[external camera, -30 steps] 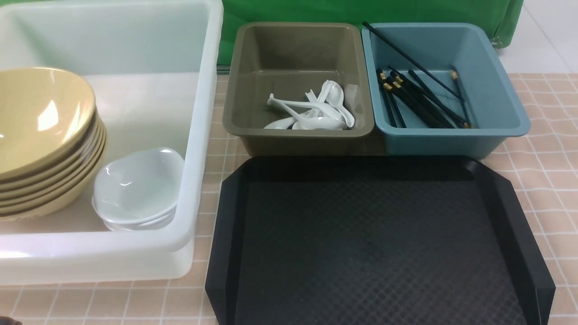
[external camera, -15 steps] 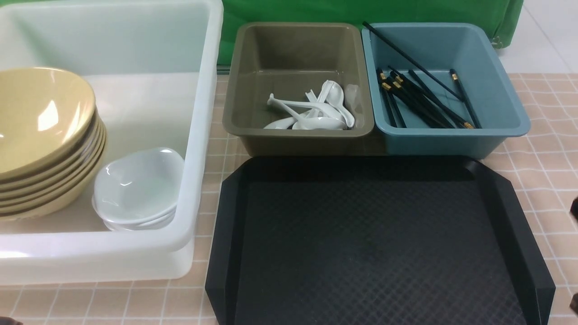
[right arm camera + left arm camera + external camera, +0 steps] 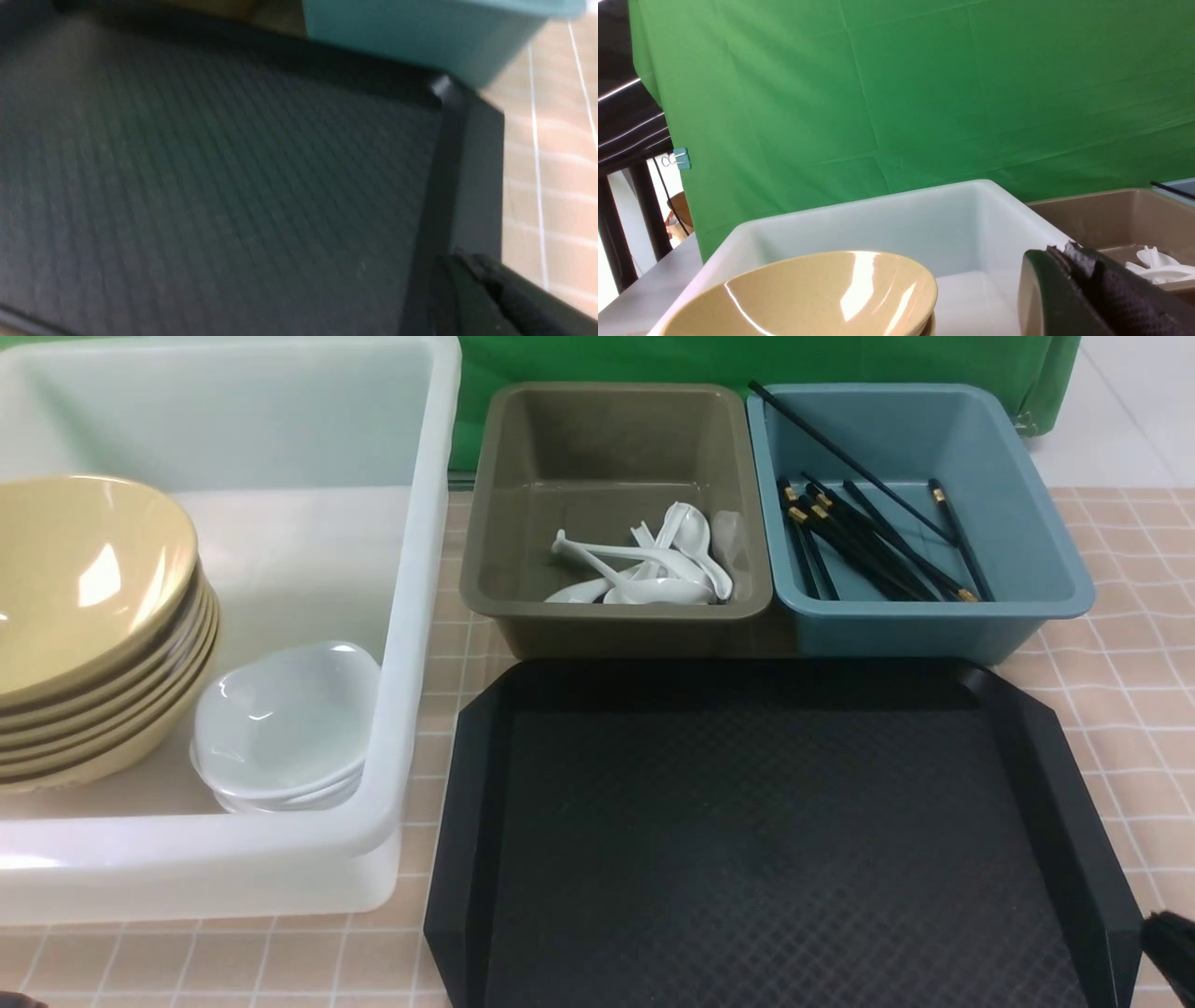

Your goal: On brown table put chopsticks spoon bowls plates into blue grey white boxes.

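Everything the task names already sits in a bin. Seen from the front, the yellow bowls (image 3: 89, 625) are stacked at nine o'clock inside the white tub (image 3: 411, 616), with the white plates (image 3: 285, 728) nested just beside them. The spoons (image 3: 644, 565) lie tangled in the grey bin (image 3: 485, 588) at twelve o'clock, and the chopsticks (image 3: 868, 537) lie in the blue bin (image 3: 1055, 588) at one o'clock. The black tray (image 3: 467, 859) in the middle is bare.

The left gripper (image 3: 1083, 275) hangs near the tub with its jaws together, holding nothing. The right gripper (image 3: 495, 294) sits at the tray's five o'clock corner, jaws also together and empty.

The sorting looks finished, so the risk lies in the arms' exit. One chopstick leans up over the blue bin's far rim; a knock to that bin could tip it out. The bowl stack tilts, and a brush from the left gripper could slide it onto the plates. The right gripper is close to the tray wall and could catch it, shoving the tray against both small bins, which it touches or nearly touches.

The counter (image 3: 1120, 709) wears a pinkish cloth with a thin white grid. A green backdrop (image 3: 924, 93) hangs behind it, held by a blue clip (image 3: 681, 158), with pale floor visible beyond.
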You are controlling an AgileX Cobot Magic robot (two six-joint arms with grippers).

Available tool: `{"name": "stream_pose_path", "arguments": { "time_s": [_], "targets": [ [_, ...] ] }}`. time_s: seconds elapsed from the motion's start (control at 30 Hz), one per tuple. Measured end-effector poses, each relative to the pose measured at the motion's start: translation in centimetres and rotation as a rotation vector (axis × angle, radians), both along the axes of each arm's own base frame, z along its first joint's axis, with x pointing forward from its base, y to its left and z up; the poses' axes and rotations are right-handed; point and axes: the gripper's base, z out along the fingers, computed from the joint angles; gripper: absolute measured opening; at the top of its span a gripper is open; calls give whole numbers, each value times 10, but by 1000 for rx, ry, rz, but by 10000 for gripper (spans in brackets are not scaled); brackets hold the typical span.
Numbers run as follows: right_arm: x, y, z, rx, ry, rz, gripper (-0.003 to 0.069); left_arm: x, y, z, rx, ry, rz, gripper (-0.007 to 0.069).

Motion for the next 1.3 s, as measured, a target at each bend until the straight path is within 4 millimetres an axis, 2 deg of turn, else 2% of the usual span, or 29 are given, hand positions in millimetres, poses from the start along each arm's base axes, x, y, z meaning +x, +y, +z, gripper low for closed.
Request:
{"name": "stream_pose_path", "arguments": {
  "time_s": [0.3, 0.5, 1.3],
  "targets": [
    [-20, -14, 11, 28, -198, -158, 47, 0, 0, 0, 0, 1, 0, -7],
    [-23, -19, 6, 22, -165, -266, 47, 0, 0, 0, 0, 3, -1, -7],
    [-23, -20, 6, 18, -159, -271, 48, 0, 0, 0, 0, 3, -1, -7]
  ]
}}
